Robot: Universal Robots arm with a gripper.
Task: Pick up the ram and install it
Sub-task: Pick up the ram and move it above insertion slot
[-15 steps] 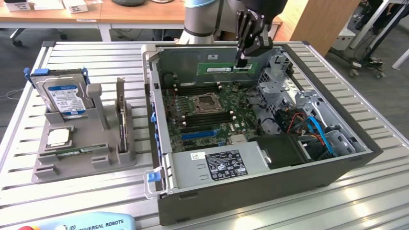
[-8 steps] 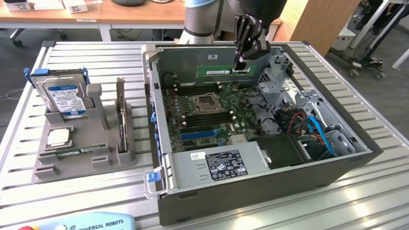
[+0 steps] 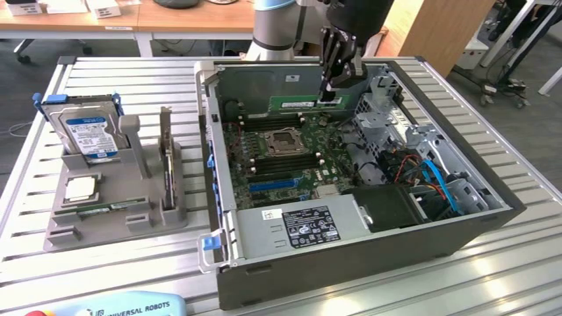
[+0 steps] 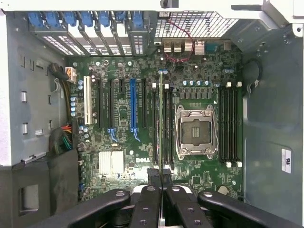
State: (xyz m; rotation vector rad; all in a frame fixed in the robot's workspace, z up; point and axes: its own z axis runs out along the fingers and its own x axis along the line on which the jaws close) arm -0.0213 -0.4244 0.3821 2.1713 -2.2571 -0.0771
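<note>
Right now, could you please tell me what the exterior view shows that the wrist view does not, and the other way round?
The exterior view adds the grey stand beside the computer case, carrying a hard drive and an upright expansion card. The wrist view adds the rear vent grille and the ram seen edge-on over the memory slots beside the CPU socket. Both share the gripper shut on the ram, the motherboard and its empty CPU socket.
</note>
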